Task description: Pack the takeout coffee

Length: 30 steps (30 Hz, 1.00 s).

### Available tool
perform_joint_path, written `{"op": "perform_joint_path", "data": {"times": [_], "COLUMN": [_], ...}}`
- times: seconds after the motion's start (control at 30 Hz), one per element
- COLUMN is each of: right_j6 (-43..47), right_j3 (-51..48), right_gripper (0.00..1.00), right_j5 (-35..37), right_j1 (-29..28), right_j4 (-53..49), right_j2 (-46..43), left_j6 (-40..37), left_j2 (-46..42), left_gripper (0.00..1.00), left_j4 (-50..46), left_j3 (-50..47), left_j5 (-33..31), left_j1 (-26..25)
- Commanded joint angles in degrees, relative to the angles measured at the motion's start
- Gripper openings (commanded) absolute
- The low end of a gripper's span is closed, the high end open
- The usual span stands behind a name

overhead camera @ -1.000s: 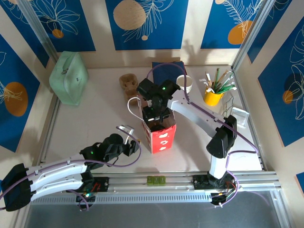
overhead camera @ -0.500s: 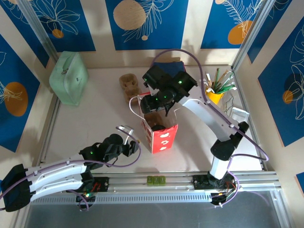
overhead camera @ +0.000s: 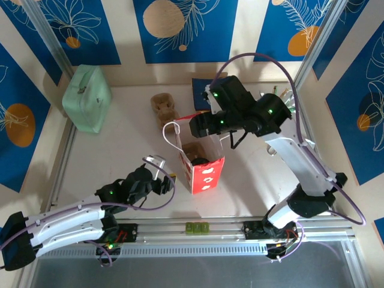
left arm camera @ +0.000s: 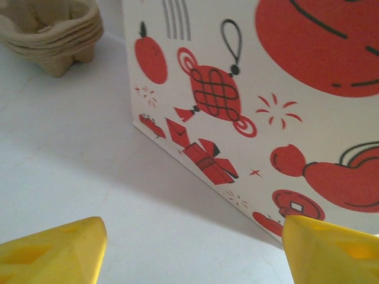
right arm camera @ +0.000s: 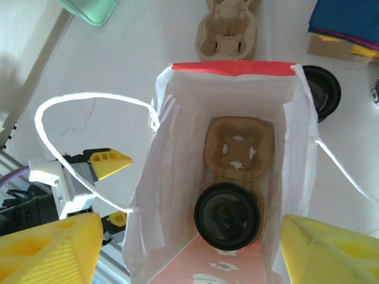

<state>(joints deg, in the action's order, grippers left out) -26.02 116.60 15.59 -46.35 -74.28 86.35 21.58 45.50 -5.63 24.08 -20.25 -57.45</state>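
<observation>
Top view: the paper bag (overhead camera: 207, 174) stands in the middle with the takeout coffee (overhead camera: 200, 161) inside. The right gripper (overhead camera: 201, 127) hangs just above it, wide open and empty. It could snag the white string handle (overhead camera: 165, 133) and tip the bag.

Left wrist view: the left gripper (left arm camera: 189, 254) is open and empty. The bag's side is close, upper right, so a bump could push it over.

Right wrist view: the black lid (right arm camera: 228, 214) sits low in the middle, deep in the bag.

In the right wrist view, the takeout coffee (right arm camera: 228, 214) at lower centre presents its black lid, the wall hidden beneath. In the left wrist view, the paper bag (left arm camera: 237, 89) runs off the top and right edges, and the pulp carrier stack (left arm camera: 50, 29) is cut off at upper left.
</observation>
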Motion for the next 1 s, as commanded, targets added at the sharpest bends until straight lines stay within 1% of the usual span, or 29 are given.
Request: {"op": "perform_joint_path", "data": {"times": [0.0, 0.17, 0.23, 0.37, 0.53, 0.67, 0.73, 0.8, 0.97], "right_j6": [-0.5, -1.3, -1.5, -1.3, 1.1, 4.2, 5.9, 7.1, 8.7], "right_j3": [-4.1, -8.7, -10.3, -12.7, -13.5, -12.1, -11.8, -11.9, -12.9], "right_gripper": [0.81, 0.82, 0.82, 0.82, 0.82, 0.82, 0.82, 0.82, 0.82], "right_j5": [1.2, 1.4, 0.2, -2.3, -0.8, 2.0, 4.4, 5.5, 6.9], "right_j1": [1.4, 7.5, 11.4, 18.6, 25.9, 28.9, 29.7, 30.6, 33.0], "right_j4": [5.6, 8.8, 9.6, 10.9, 11.2, 10.7, 10.9, 11.6, 12.9], "right_j2": [-4.4, -9.3, -10.9, -12.5, -11.3, -9.1, -8.3, -7.8, -6.2], "left_j6": [0.6, 0.8, 0.8, -0.5, -2.8, -5.7, -7.6, -9.1, -12.3], "left_j2": [-0.9, -2.0, -2.5, -3.2, -2.9, -2.9, -3.1, -2.8, -1.2], "left_gripper": [0.81, 0.85, 0.87, 0.89, 0.91, 0.93, 0.97, 0.99, 0.99], "left_j4": [-3.0, -6.2, -7.4, -8.7, -11.5, -13.5, -13.8, -13.9, -15.9], "left_j3": [2.1, 4.1, 4.9, 6.7, 10.7, 14.3, 15.9, 17.2, 21.1], "left_j5": [-5.0, -9.5, -11.5, -13.2, -16.7, -19.4, -19.2, -17.5, -12.8], "left_j1": [-0.4, -0.2, 0.0, 0.6, 2.0, 4.0, 6.0, 8.2, 14.3]}}
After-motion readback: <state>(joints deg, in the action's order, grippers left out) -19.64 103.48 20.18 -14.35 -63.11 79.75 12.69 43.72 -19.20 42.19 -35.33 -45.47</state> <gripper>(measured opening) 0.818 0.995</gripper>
